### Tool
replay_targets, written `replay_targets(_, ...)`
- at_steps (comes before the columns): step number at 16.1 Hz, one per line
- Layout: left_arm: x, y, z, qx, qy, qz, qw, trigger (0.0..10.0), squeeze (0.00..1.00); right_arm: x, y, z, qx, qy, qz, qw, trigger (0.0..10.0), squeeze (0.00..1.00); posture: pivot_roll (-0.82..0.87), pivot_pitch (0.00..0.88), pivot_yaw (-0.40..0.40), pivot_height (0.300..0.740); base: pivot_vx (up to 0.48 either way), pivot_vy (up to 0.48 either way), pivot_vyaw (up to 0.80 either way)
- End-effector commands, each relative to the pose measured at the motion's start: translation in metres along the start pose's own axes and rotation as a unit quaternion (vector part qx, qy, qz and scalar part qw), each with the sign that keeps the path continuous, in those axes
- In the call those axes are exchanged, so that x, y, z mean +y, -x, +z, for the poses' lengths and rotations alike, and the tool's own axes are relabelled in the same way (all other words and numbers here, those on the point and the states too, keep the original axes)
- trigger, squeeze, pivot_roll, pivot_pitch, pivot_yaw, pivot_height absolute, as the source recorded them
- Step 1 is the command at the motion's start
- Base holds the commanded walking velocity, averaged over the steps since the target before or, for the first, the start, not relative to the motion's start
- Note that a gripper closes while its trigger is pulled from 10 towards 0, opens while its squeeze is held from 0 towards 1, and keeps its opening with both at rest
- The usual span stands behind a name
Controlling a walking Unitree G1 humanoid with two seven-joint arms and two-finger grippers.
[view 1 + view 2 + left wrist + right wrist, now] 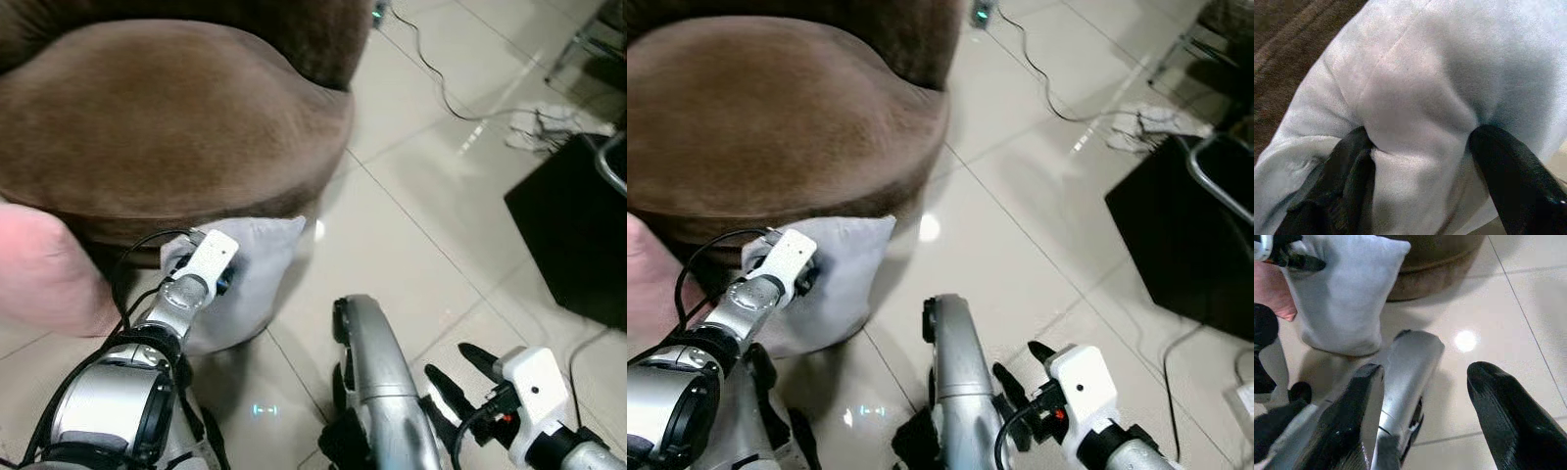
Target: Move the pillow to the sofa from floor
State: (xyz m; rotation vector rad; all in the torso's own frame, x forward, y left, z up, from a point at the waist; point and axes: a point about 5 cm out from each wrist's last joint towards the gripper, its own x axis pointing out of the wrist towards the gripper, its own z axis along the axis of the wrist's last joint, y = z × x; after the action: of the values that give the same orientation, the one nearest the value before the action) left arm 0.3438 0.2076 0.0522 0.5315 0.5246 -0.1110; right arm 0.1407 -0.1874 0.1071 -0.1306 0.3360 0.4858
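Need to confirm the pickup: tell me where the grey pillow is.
The grey pillow stands on the tiled floor against the brown sofa, on the robot's left, pinched by the left gripper.

The brown sofa point(167, 127) runs off the top and left edges. A pink cushion point(44, 279) is cut by the left edge. The left gripper point(227, 279) hides part of the grey pillow point(260, 284); its fingertips point(1352, 161) sink out of sight into the fabric.

grey pillow point(1344, 298) beyond spread right pincer point(1422, 416)
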Motion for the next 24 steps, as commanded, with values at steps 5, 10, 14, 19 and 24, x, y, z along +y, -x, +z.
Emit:
replay_targets(5, -0.025, 0.004, -0.028, 0.037, 0.115, -0.007, 0.993, 0.0, 0.0, -0.004, 0.004, -0.001, 0.015, -0.005, -0.007, 1.0, 10.0, 0.0, -0.51, 0.331, -0.164, 0.52, 0.0, 0.0, 0.0)
replay_targets(10, -0.048, 0.003, -0.019, 0.024, 0.212, -0.028, 0.977, 0.0, 0.0, -0.008, -0.003, 0.0, 0.007, -0.014, -0.01, 1.0, 10.0, 0.0, -0.5, 0.322, -0.168, 0.52, 0.0, 0.0, 0.0)
replay_targets(14, -0.066, -0.001, 0.014, -0.027, 0.34, -0.074, 0.937, 0.0, 0.0, -0.008, -0.011, -0.003, 0.006, -0.02, -0.013, 1.0, 10.0, 0.0, -0.46, 0.313, -0.156, 0.52, 0.0, 0.0, 0.0)
replay_targets(19, -0.068, 0.0, 0.078, -0.148, 0.436, -0.132, 0.878, 0.0, 0.0, -0.007, -0.025, -0.006, -0.003, -0.028, -0.009, 1.0, 10.0, 0.0, -0.44, 0.288, -0.13, 0.52, 0.0, 0.0, 0.0)
replay_targets(24, -0.033, 0.007, 0.132, -0.277, 0.468, -0.159, 0.824, 0.0, 0.0, -0.009, -0.042, -0.005, -0.023, -0.033, -0.016, 0.999, 10.0, 0.0, -0.39, 0.234, -0.086, 0.52, 0.0, 0.0, 0.0)
